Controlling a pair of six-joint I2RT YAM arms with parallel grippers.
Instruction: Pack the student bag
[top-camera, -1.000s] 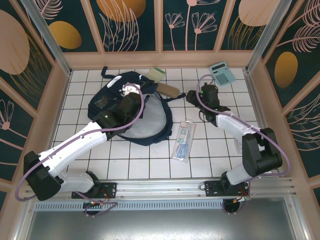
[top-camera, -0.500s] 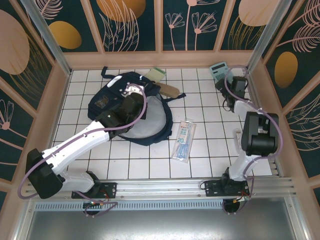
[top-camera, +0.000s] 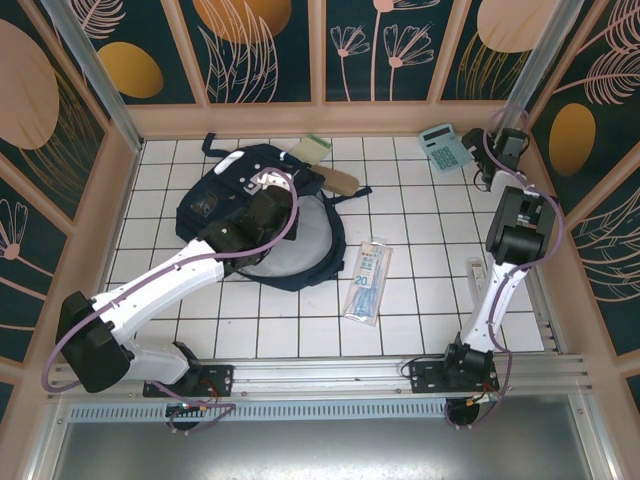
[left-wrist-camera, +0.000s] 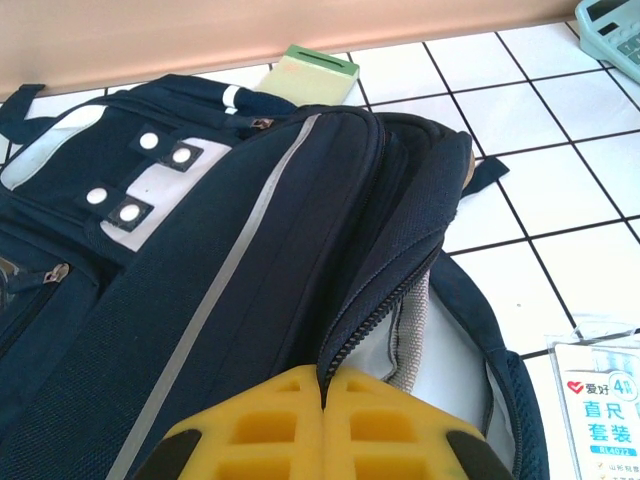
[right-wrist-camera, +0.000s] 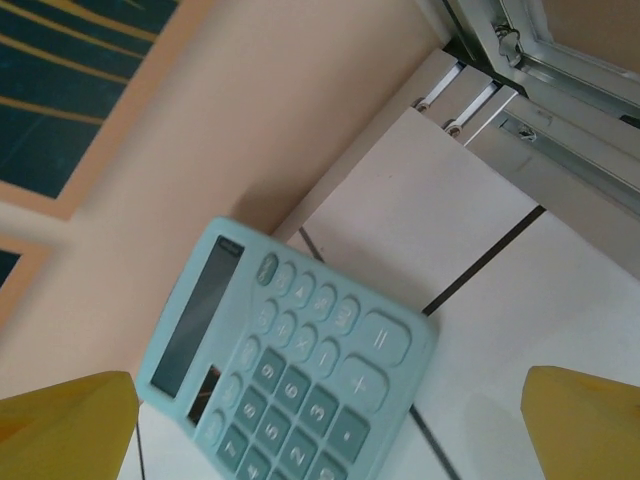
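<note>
Now the right end effector (right-wrist-camera: 322, 425) is hanging spread wide over the calculator (right-wrist-camera: 290, 370), having swung over from the middle of the bench (top-camera: 420, 290). The left end effector (left-wrist-camera: 322, 420) is pinching open the student bag (top-camera: 215, 205), which is lying far-left and looks ready for loading.

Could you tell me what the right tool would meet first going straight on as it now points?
The right tool would probably meet the teal calculator, centred between its open fingers, on the white tiles; depth is uncertain.
</note>
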